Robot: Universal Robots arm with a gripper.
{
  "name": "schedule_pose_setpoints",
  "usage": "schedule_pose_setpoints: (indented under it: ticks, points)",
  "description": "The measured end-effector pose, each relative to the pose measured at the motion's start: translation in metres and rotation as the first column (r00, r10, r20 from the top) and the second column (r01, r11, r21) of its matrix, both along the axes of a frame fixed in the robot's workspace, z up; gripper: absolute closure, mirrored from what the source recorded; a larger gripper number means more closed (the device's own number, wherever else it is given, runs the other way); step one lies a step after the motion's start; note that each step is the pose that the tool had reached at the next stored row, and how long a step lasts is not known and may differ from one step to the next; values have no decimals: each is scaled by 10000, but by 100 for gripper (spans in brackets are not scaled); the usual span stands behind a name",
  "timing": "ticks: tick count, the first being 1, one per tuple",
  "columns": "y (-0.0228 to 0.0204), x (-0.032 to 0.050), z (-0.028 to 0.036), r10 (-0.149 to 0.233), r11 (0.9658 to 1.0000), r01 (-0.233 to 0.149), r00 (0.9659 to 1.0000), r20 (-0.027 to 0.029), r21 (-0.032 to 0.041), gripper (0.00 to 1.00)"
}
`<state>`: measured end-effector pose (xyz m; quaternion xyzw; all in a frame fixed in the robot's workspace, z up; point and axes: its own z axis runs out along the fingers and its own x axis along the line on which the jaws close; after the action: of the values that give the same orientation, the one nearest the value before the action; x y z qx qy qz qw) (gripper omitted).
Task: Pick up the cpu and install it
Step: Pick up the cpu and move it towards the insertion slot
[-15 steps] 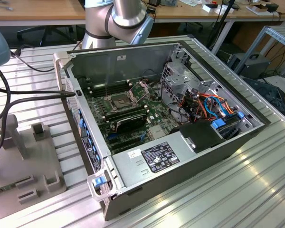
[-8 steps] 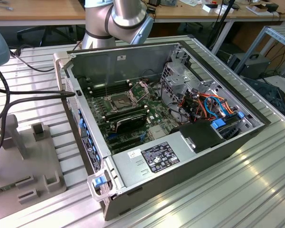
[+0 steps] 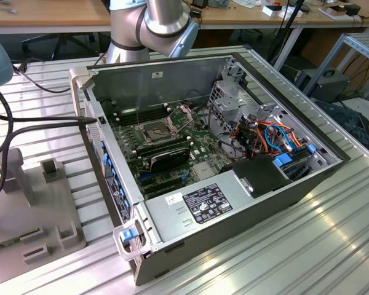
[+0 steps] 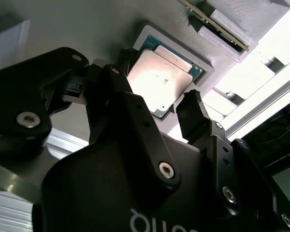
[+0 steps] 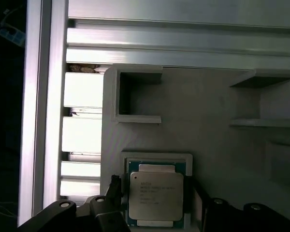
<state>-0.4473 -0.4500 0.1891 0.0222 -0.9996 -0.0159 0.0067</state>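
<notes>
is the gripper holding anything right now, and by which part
Nothing is held: the open gripper straddles the cpu, which lies flat in its grey holder.

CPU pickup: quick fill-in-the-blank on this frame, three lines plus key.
1. In both wrist views the cpu lies in a recess of the grey holder, metal side facing ____.
2. The gripper straddles the cpu, jaws ____.
3. In the exterior view the motherboard sits inside an opened computer ____.
Missing words: up; open; case.
</notes>
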Motion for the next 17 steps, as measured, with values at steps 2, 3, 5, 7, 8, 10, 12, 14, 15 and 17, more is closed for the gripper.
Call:
schedule_pose_setpoints:
  ticks: [2,3,5,7,8,10,12,14,15,17]
  points:
    - [0,0,0,16,10000,-16,10000,1,1,34]
    - [0,0,0,16,10000,-16,10000,0,1,34]
    - [0,0,0,17,10000,-17,10000,0,0,34]
    - [0,0,0,18,10000,-18,10000,0,0,34]
    - [0,0,0,18,10000,-18,10000,0,0,34]
    - [0,0,0,18,10000,-18,10000,0,0,35]
    - [0,0,0,19,10000,-19,10000,0,0,43]
    - [0,0,0,20,10000,-20,10000,0,1,43]
    - [0,0,0,20,10000,-20,10000,0,1,43]
    - [0,0,0,20,10000,-20,10000,0,1,44]
